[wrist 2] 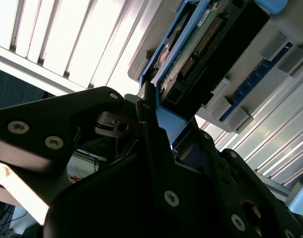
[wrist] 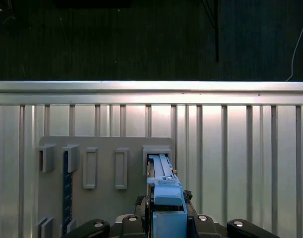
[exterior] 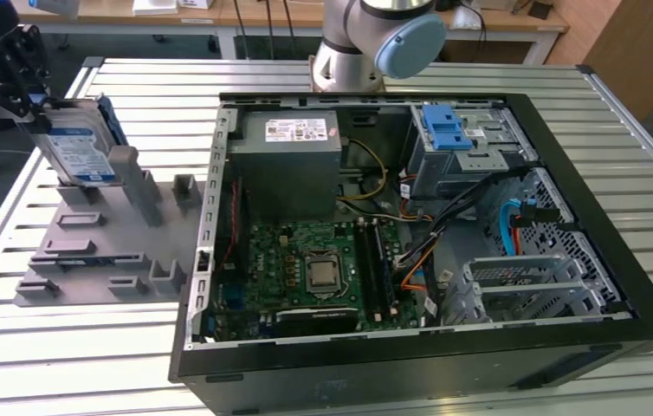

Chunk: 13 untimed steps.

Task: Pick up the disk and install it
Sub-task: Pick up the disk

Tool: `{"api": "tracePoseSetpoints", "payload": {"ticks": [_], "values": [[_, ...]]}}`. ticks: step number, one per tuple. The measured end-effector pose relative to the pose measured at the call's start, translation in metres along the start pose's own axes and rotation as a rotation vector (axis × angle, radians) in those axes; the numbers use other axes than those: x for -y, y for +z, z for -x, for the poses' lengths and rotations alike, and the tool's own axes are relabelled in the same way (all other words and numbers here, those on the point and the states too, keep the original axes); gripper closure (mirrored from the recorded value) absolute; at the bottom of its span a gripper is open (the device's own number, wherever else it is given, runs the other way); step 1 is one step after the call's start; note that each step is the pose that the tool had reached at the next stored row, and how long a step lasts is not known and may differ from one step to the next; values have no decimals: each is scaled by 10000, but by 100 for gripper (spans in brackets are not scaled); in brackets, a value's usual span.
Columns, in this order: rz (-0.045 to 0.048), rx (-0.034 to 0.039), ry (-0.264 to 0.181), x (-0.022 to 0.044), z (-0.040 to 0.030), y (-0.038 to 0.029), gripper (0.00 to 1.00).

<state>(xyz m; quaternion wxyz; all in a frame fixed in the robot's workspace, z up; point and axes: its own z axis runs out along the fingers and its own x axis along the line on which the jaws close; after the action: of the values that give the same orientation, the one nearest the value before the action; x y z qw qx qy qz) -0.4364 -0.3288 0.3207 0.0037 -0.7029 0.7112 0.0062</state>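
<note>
You see the gripper closed on the upper edge of the disk, the only edge free while it stands upright at the grey holder beside the bench edge.

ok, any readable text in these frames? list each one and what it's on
None can be read.
Blue-and-white label on the disk: print too small to read.
White sticker on the power supply: print too small to read.
Motherboard: markings too small to read.
Disk's circuit board in the second wrist view: no legible marking.
</note>
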Motion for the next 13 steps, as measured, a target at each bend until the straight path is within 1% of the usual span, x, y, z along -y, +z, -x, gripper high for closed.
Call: {"api": "tracePoseSetpoints", "payload": {"ticks": [13], "values": [[0,1,0,0,1,-76,63]]}}
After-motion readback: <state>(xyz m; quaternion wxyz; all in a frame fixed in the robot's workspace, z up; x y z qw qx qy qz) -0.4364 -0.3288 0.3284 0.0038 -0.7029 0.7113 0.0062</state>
